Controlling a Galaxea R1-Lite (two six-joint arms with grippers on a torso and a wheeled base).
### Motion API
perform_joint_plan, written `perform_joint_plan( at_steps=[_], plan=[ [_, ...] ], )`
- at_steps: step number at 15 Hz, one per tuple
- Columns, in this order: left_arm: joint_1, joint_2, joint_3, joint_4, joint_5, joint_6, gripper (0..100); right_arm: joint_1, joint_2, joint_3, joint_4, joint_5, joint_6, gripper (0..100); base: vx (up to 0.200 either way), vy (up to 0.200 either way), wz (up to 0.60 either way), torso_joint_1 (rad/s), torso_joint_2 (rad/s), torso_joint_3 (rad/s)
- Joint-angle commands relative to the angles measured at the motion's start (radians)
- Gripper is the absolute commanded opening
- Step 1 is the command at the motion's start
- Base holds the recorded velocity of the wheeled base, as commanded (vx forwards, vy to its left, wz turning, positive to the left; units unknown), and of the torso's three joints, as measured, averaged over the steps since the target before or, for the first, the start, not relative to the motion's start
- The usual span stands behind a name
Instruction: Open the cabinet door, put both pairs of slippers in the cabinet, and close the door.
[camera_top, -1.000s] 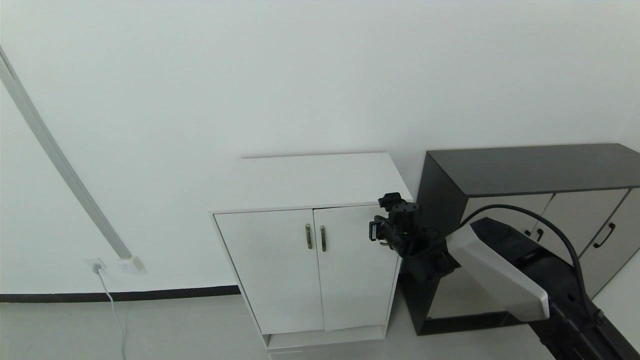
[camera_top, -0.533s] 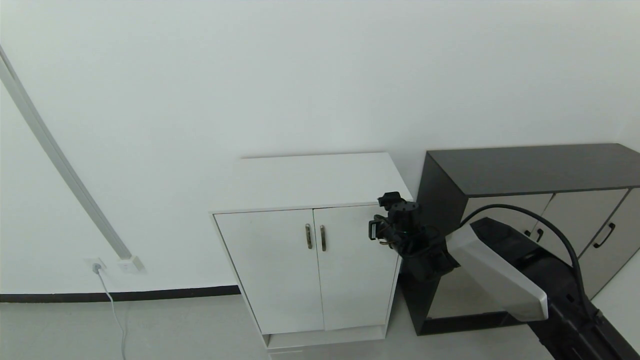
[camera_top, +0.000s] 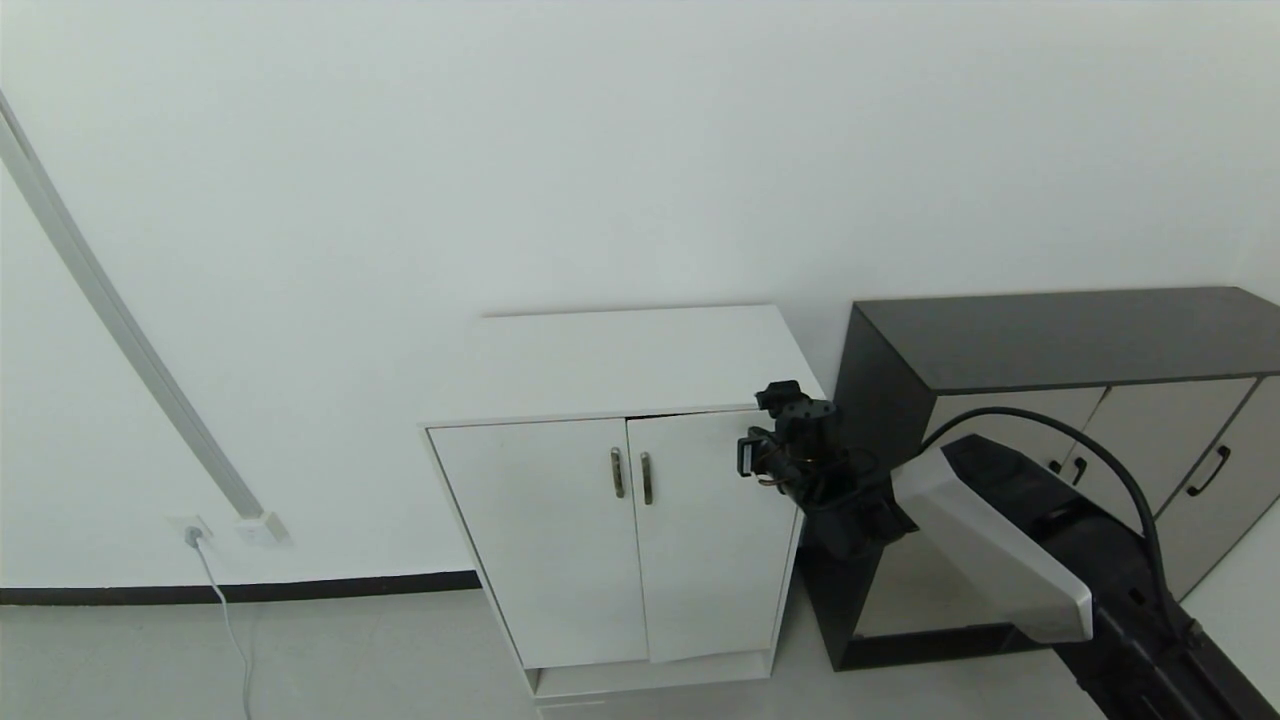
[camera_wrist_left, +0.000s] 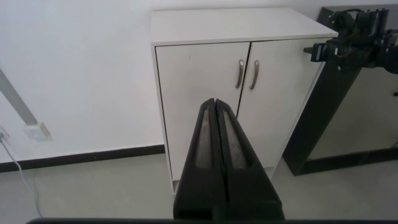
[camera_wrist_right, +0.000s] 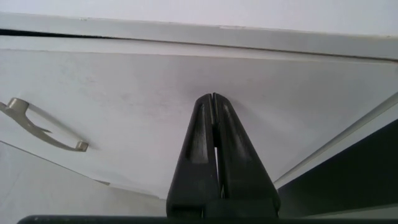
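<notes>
Since a second ago my right gripper (camera_top: 762, 452) has shifted slightly in front of the right door (camera_top: 700, 540) of the white cabinet (camera_top: 600, 365). The left door sits where it did, but the right one has come slightly ajar.

From the head view, that gripper hangs at the door's upper outer corner, well to the side of the two metal handles (camera_top: 646, 477) at the middle seam. A thin dark line runs along the top edge of the right door, level with the gripper. The left door (camera_top: 545, 540), beyond the handles from the gripper, lies flush. A dark cabinet (camera_top: 1050, 335) stands just behind my right arm, beside the white one. A wall socket (camera_top: 190, 535) with a cord sits low on the wall, far off past the left door.

From the left wrist view, my left gripper (camera_wrist_left: 214, 106) has its fingers pressed flat together and holds nothing. It hangs in free air, well back from the cabinet (camera_wrist_left: 236, 25). The doors and handles (camera_wrist_left: 254, 65) lie straight ahead of its tips. My right gripper (camera_wrist_left: 320, 48) shows farther off, at the outer edge of the right door (camera_wrist_left: 280, 106).

From the right wrist view, my right gripper (camera_wrist_right: 214, 99) is pinched shut, with only a hairline slit between the fingers and nothing in them. Its tips point at the white face of the right door (camera_wrist_right: 155, 93), very near it. I cannot tell whether they touch. One handle (camera_wrist_right: 43, 124) lies off to the side, and the dark cabinet (camera_wrist_right: 348, 180) shows past the door's edge.
</notes>
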Motion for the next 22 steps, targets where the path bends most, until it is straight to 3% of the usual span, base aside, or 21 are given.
perform_joint_plan(
  at_steps=[1, 9, 15, 22],
  plan=[
    [0.0, 0.0, 0.0, 0.0, 0.0, 0.0, 0, 0.002, 0.011, -0.011, -0.001, 0.0, 0.0, 0, 0.0, 0.0, 0.0, 0.0, 0.0, 0.0],
    [0.0, 0.001, 0.0, 0.0, 0.0, 0.0, 0, 0.002, 0.076, -0.119, 0.001, -0.023, 0.0, 0, 0.0, 0.0, 0.0, 0.0, 0.0, 0.0],
    [0.0, 0.0, 0.0, 0.0, 0.0, 0.0, 0, 0.004, 0.073, -0.105, -0.004, -0.026, 0.0, 0, 0.0, 0.0, 0.0, 0.0, 0.0, 0.0],
    [0.0, 0.001, 0.0, 0.0, 0.0, 0.0, 0, 0.016, -0.194, 0.328, -0.145, -0.028, 0.001, 0, 0.0, 0.0, 0.0, 0.0, 0.0, 0.0]
  ],
)
